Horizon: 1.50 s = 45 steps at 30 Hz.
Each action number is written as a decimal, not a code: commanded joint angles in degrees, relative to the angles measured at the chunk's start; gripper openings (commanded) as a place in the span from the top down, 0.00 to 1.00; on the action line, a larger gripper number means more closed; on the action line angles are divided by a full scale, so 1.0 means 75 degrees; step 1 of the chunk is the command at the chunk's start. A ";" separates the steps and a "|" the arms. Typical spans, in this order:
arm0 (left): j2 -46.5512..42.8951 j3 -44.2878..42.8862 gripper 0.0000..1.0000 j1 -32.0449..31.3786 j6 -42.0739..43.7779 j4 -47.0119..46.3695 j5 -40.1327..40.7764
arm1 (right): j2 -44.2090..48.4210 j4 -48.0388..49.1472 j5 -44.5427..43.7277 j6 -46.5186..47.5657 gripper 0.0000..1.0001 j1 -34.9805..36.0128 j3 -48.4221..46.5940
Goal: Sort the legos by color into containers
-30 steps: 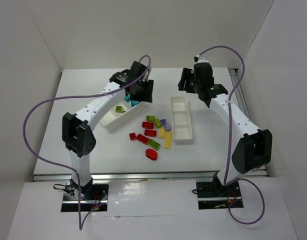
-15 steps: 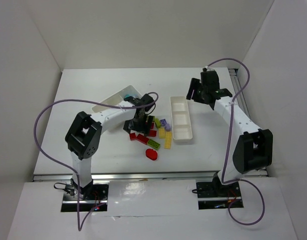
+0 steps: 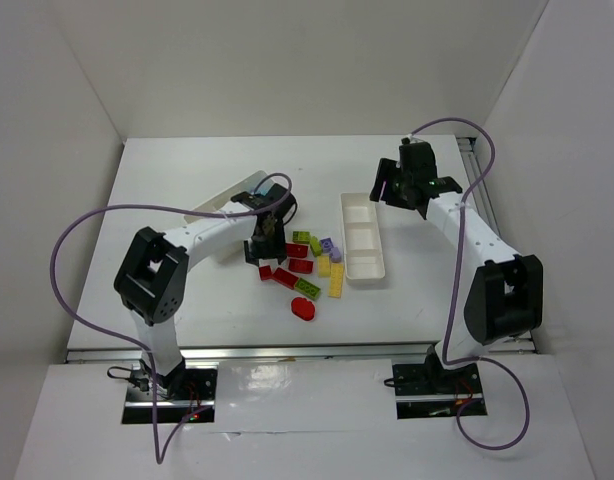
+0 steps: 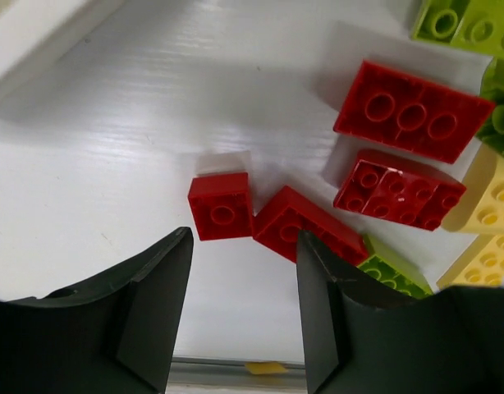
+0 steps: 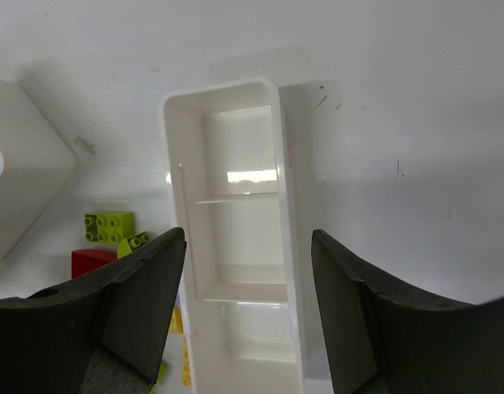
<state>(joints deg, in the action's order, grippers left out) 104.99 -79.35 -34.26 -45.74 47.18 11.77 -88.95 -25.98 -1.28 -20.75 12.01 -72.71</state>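
Red one-stud lego (image 4: pixel 222 215) lies near the parted left tool (image 4: pixel 244 246); right tool (image 5: pixel 248 240) parted.

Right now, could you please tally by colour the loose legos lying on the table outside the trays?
Red legos: 5, counting the flat oval
Lime green legos: 3
Yellow legos: 2
Lilac legos: 2
Total: 12
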 commanded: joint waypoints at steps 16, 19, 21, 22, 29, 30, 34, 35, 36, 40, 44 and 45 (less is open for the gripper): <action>0.0743 0.0244 0.39 0.0420 -0.0722 -0.0208 -0.0093 | -0.0304 -0.0040 0.0135 0.0119 0.30 0.0028 -0.0149; 0.0744 0.0162 0.52 0.0420 -0.0512 -0.0208 -0.0256 | -0.0375 -0.0040 0.0135 0.0119 0.30 0.0028 -0.0149; 0.0639 0.0080 0.64 0.0420 -0.0336 -0.0208 -0.0257 | -0.0375 -0.0040 0.0135 0.0119 0.30 0.0028 -0.0219; 0.0568 -0.0071 0.68 0.0420 -0.0266 -0.0208 -0.0257 | -0.0375 -0.0040 0.0135 0.0119 0.30 0.0028 -0.0220; 0.0240 -0.1992 0.74 0.0161 0.0355 0.0775 0.0597 | -0.0445 -0.0111 0.0065 0.0119 0.30 0.0028 -0.0360; 0.0170 -0.2354 0.74 0.0382 0.0437 0.0973 0.0773 | -0.0445 -0.0111 0.0065 0.0119 0.30 0.0028 -0.0360; -0.0017 -0.2767 0.74 0.1271 0.0624 0.1163 0.0985 | -0.0445 -0.0111 0.0065 0.0119 0.30 0.0028 -0.0360; -0.0018 -0.2767 0.74 0.1461 0.0625 0.1163 0.1090 | -0.0445 -0.0111 -0.0005 0.0119 0.30 0.0028 -0.0360; -0.0123 -0.2767 0.74 0.1648 0.0695 0.1163 0.1184 | -0.0445 -0.0111 -0.0005 0.0119 0.30 0.0028 -0.0360; -0.0194 -0.2464 0.74 0.2657 0.0766 0.1011 0.0998 | -0.0375 -0.0111 -0.0005 0.0119 0.30 0.0028 -0.0360; -0.0194 -0.2159 0.74 0.3184 0.0766 0.0753 0.0833 | -0.0375 -0.0181 -0.0005 0.0119 0.30 0.0028 -0.0360; -0.0194 -0.2158 0.74 0.3266 0.0766 0.0637 0.0763 | -0.0375 -0.0181 -0.0005 0.0119 0.30 0.0028 -0.0360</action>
<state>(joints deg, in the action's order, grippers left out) 105.25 -96.38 -10.13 -41.12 52.49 18.59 -92.31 -26.68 -0.69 -20.49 12.01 -73.10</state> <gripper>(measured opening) 0.405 0.701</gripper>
